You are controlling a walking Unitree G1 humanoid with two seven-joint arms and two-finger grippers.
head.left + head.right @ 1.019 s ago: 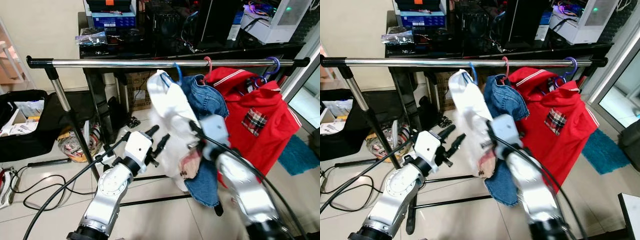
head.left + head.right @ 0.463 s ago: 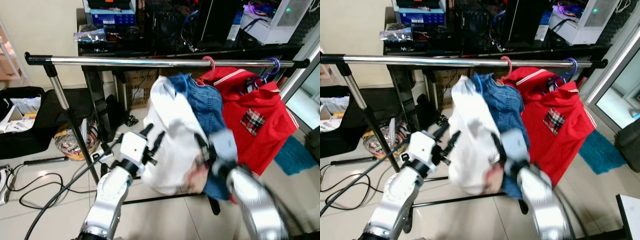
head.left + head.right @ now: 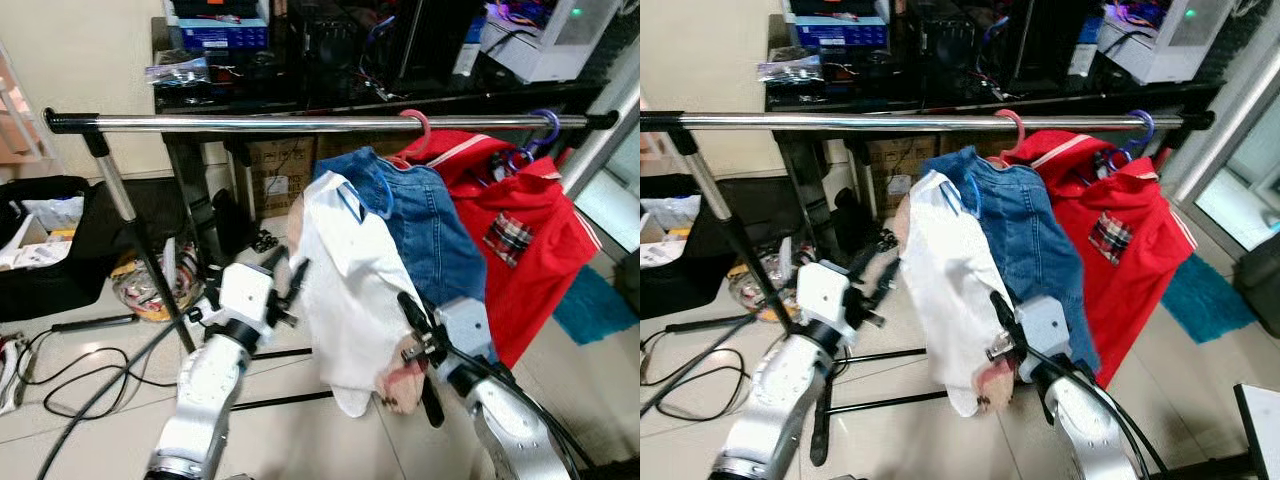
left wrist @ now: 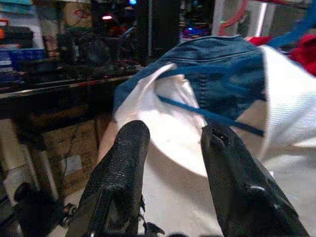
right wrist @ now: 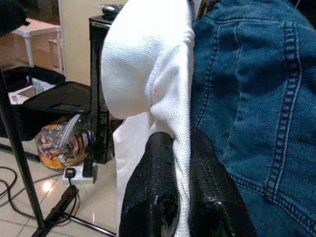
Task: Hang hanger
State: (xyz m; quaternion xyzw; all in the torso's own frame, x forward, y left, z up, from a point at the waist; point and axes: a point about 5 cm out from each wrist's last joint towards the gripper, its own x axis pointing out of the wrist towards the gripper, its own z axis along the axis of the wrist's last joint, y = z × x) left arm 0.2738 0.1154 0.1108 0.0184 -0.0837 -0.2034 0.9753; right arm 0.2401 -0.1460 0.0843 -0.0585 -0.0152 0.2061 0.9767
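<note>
Blue plastic hanger off the chrome rail — we are mid-hang.

Our right gripper clamps the white knit shirt; left gripper, fingers apart, sits at nine o'clock. Next — lift the hook over the rail.

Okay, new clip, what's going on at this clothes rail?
The robot is working on a white shirt on a blue hanger that sits off the rail, its hook below the bar. The right end effector is shut on the shirt's fabric. The left end effector is open beside the shirt's collar. A denim jacket and a red shirt already hang on the rail.
</note>
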